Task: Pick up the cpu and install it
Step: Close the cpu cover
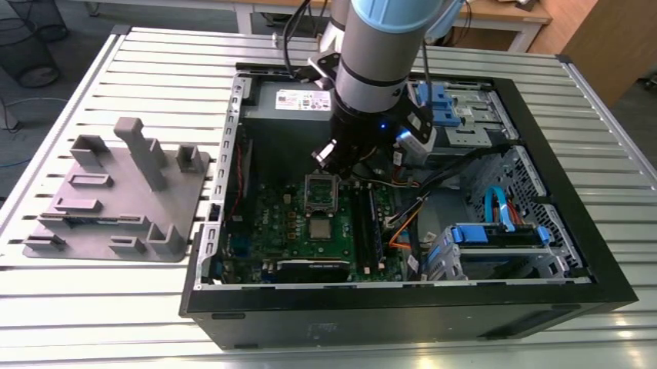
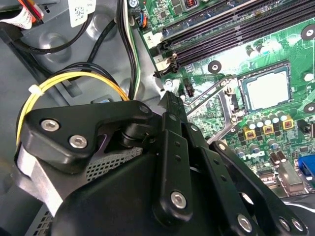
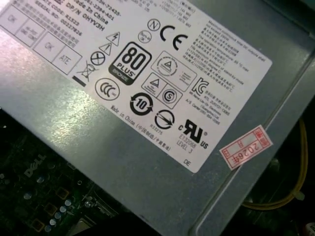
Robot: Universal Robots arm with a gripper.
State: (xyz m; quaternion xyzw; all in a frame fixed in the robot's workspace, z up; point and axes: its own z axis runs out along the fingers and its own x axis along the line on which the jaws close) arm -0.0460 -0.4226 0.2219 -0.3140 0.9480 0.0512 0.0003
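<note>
Just beside the hollow rectangular metal socket frame (image 1: 321,191), on its side away from the grey sheet-metal power-supply box (image 1: 292,104): the cpu (image 1: 321,228), a small flat square chip with a shiny silver-grey top. Lies flat and level in the dark square socket seat, apart from the black metal gripper (image 1: 339,160). Reads as placed, judging from that.

Above the frame, toward the power-supply box: the gripper, hanging low inside the black open computer case (image 1: 575,231). Carries nothing visible. Is closed, with the black linkage bars and silver screw heads crowding the second wrist view.

As for progress: pick-up and seating look done. Leaves the frame flipped back off the chip, so clamping appears unfinished. Counts as mostly, not fully, installed.

Around the frame: the glossy green circuit board (image 1: 298,238), studded with small round silver capacitors and long black slots. Looks hard, busy and fragile. Past the frame on the gripper's side: a smooth yellow cable loop (image 2: 74,76), soft and bendable.

On the power-supply box: a white paper label and a dull brushed sheen.

Well apart from the frame, outside the case toward the exterior view's left: the matte grey plastic tray (image 1: 113,200) with upright blocks, resting on the ribbed aluminium table (image 1: 103,292).
</note>
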